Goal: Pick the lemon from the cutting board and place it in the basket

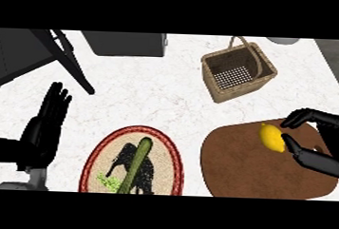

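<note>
A yellow lemon (271,137) lies on the upper middle part of the brown cutting board (248,169). My right hand (319,155) is just right of the lemon, its fingers and thumb curving round it; the thumb tip touches its lower right side, but the grip is not closed. The wicker basket (265,62), with a handle arching over it, stands at the upper right, well above the board. My left hand (45,126) rests open at the left edge, fingers up.
An oval plate (93,166) with a red rim and an elephant picture holds a green stalk (137,163), left of the board. A dark grey box (126,42) sits at the top. A black bar (70,60) slants across the upper left.
</note>
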`<state>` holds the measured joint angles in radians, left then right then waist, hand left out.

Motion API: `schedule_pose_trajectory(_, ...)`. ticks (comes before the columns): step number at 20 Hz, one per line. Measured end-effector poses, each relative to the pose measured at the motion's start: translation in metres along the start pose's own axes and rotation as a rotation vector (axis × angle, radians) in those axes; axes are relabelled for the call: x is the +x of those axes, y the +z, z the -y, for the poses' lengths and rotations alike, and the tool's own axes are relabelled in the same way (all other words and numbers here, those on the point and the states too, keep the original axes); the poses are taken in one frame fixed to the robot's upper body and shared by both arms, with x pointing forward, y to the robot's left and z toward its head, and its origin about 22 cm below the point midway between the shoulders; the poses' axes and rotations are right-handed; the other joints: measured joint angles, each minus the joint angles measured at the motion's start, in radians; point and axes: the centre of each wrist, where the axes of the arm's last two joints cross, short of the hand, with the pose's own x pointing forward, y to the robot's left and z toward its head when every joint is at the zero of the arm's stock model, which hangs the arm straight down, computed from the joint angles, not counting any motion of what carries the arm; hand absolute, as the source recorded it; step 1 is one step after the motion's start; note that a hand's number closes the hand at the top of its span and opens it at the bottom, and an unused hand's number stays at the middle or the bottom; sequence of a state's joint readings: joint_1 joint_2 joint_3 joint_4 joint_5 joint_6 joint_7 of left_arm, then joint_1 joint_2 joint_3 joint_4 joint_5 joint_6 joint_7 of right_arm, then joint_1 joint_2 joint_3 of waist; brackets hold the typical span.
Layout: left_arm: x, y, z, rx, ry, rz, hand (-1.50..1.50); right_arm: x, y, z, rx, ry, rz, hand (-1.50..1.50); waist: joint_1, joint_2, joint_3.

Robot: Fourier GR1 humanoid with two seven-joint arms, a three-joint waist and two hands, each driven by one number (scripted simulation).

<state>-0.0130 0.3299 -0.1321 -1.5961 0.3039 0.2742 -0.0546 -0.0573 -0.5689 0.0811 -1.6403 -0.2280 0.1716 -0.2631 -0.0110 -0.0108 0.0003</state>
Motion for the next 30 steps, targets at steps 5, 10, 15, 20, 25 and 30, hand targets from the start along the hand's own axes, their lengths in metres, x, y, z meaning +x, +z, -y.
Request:
schedule_pose_trajectory(5, 0.007, -0.002, 0.014, -0.022, 0.003, 0.032, 0.00, 0.001, 0.011, -0.070, -0.102, 0.118, -0.033, -1.50, -0.004, 0.002, -0.001)
schedule_pose_trajectory(10, 0.004, 0.002, 0.018, -0.019, 0.005, 0.035, 0.00, 0.016, 0.018, -0.057, -0.288, 0.412, -0.163, -1.50, -0.016, 0.000, -0.006)
schedule_pose_trajectory(15, 0.005, 0.007, 0.022, -0.016, 0.001, 0.037, 0.00, 0.047, 0.020, -0.021, -0.327, 0.717, -0.357, -1.50, -0.017, -0.001, -0.009)
schedule_pose_trajectory(20, 0.007, 0.007, 0.030, -0.023, 0.003, 0.046, 0.00, 0.095, 0.013, -0.011, -0.189, 0.894, -0.547, -1.50, -0.010, 0.002, -0.009)
schedule_pose_trajectory(25, 0.010, 0.005, 0.034, -0.035, 0.005, 0.055, 0.00, 0.142, 0.001, -0.018, -0.054, 0.893, -0.671, -1.50, 0.009, 0.007, -0.006)
schedule_pose_trajectory(30, 0.011, 0.003, 0.042, -0.047, 0.016, 0.053, 0.00, 0.161, -0.014, -0.028, 0.001, 0.858, -0.690, -1.50, 0.017, 0.010, -0.003)
